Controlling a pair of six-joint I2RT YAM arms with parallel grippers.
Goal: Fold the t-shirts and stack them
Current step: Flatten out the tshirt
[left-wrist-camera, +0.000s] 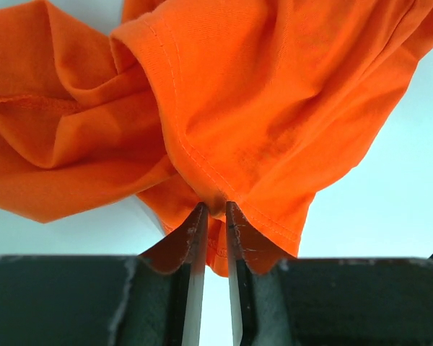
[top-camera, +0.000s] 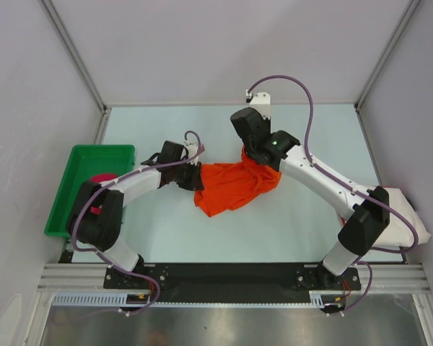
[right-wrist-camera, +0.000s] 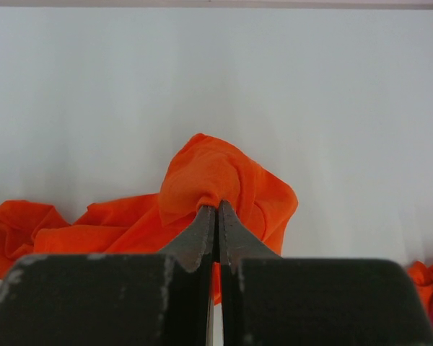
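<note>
While the left gripper (left-wrist-camera: 215, 208) and right gripper (right-wrist-camera: 216, 207) each clamp a thin bunch of the orange t-shirt (top-camera: 231, 189) over the table (top-camera: 325, 130) middle, an uneven pull could slip the cloth free, leaving it crumpled.

Top view — high above the near edge, looking down on the whole table (top-camera: 274, 231). Wrist views — very close, sighting along their own fingers (left-wrist-camera: 195, 245); all three share the orange shirt (top-camera: 234, 189).
</note>
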